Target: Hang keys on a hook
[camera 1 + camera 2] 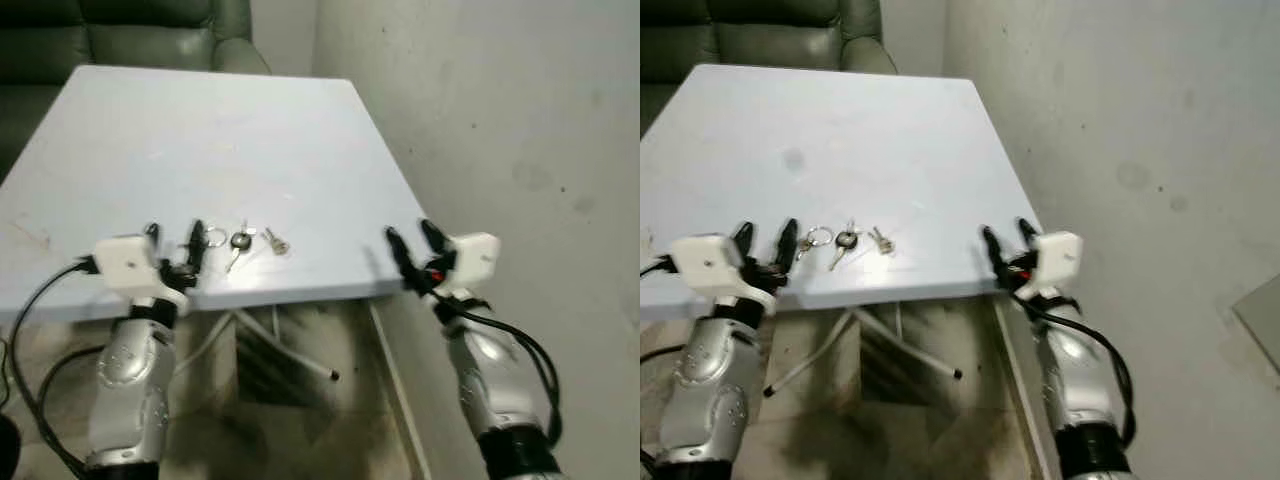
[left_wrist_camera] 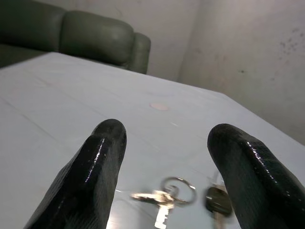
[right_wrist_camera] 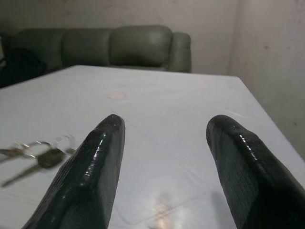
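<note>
A pale blue-grey flat tabletop carries a silver metal key bunch with one black-headed key, before a dark green leather sofa and a stained off-white plaster wall.

**Room around the keys at the table's near edge**

The keys are lying flat near the front edge of the pale table, with bare tabletop stretching behind them toward the green sofa. The left gripper is hovering just beside the keys with its fingers spread, nothing standing between them. The right gripper, fingers also apart, is waiting well apart from the keys at the table's corner, where the grey wall is crowding close alongside, narrowing passage there
</note>
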Available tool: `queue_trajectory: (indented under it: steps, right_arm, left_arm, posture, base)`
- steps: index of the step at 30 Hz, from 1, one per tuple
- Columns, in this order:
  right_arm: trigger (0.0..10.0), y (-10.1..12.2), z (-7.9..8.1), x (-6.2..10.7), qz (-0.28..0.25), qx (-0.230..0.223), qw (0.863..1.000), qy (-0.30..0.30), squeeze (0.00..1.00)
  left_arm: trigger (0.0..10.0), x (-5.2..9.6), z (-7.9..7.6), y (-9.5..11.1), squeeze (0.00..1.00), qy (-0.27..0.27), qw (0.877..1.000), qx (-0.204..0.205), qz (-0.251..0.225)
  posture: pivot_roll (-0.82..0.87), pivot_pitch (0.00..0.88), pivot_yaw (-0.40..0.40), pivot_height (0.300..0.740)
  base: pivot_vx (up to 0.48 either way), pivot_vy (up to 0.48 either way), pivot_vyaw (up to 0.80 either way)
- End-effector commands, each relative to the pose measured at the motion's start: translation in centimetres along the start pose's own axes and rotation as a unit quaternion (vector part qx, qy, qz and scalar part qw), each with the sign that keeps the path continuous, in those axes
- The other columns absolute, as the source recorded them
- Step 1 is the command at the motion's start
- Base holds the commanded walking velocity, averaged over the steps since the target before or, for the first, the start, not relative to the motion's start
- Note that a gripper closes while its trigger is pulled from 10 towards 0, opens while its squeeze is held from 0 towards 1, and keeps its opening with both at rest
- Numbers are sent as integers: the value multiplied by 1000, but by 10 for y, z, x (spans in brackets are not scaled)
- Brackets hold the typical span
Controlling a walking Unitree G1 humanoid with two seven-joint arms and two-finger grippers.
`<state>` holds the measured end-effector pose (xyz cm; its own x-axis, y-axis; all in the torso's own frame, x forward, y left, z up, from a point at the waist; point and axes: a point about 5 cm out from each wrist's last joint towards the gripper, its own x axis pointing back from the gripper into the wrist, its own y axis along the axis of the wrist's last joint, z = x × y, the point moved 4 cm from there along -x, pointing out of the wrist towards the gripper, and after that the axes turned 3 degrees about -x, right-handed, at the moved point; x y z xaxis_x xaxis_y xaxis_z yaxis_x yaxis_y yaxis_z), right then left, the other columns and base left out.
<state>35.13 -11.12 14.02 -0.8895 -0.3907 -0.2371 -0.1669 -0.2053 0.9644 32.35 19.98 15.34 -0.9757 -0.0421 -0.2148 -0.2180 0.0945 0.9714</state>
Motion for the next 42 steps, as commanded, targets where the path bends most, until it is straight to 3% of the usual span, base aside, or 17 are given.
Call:
queue_trajectory:
  steps: [1, 14, 21, 42]
  right_arm:
    - [10000, 6, -12, 4, -4, 10, 1000, -14, 0]
    - [10000, 4, -8, 3, -1, 8, 1000, -5, 0]
    - [10000, 4, -8, 3, 0, 8, 1000, -3, 0]
    - [10000, 4, -6, 4, 1, 7, 1000, 1, 0]
  left_arm:
    - [10000, 0, -7, -2, 0, -8, 1000, 5, 3]
    - [10000, -2, -10, -2, 0, -13, 1000, 6, 3]
    - [10000, -2, -11, -2, 0, -16, 1000, 4, 3]
    - [10000, -2, -10, -3, 0, -11, 1000, 5, 5]
  posture:
    - [-71, 100, -90, 740]
    - [-70, 86, -94, 740]
    - [-71, 83, -94, 740]
    - [-67, 85, -97, 740]
  base:
    - [0, 386, 0]
    - [0, 384, 0]
    - [0, 0, 0]
    - [0, 307, 0]
